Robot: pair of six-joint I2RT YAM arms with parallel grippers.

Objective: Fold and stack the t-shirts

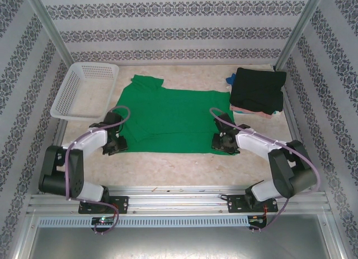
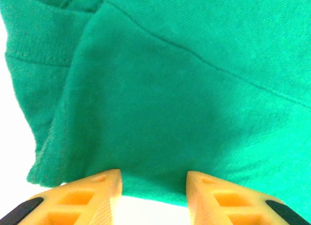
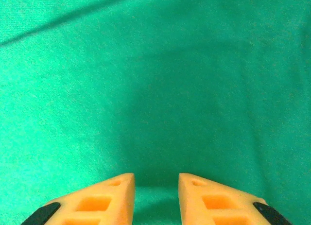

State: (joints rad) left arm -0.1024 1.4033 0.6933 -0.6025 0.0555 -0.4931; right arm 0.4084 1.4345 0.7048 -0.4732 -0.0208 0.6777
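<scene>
A bright green t-shirt [image 1: 170, 116] lies spread flat in the middle of the table, one sleeve pointing to the far left. My left gripper [image 1: 114, 142] sits at the shirt's near left corner, open, its orange fingertips [image 2: 104, 186] just over the hem [image 2: 155, 191]. At the near right corner my right gripper [image 1: 224, 142] is open too, its fingers [image 3: 197, 186] low over the green cloth [image 3: 155, 89]. A folded black t-shirt [image 1: 257, 90] tops a stack at the far right, with thin pink [image 1: 249, 111] and blue [image 1: 230, 79] edges showing under it.
A white lattice basket [image 1: 84, 91] stands at the far left of the table. Patterned walls and metal posts close in the table on three sides. A metal rail [image 1: 179, 200] carries both arm bases along the near edge.
</scene>
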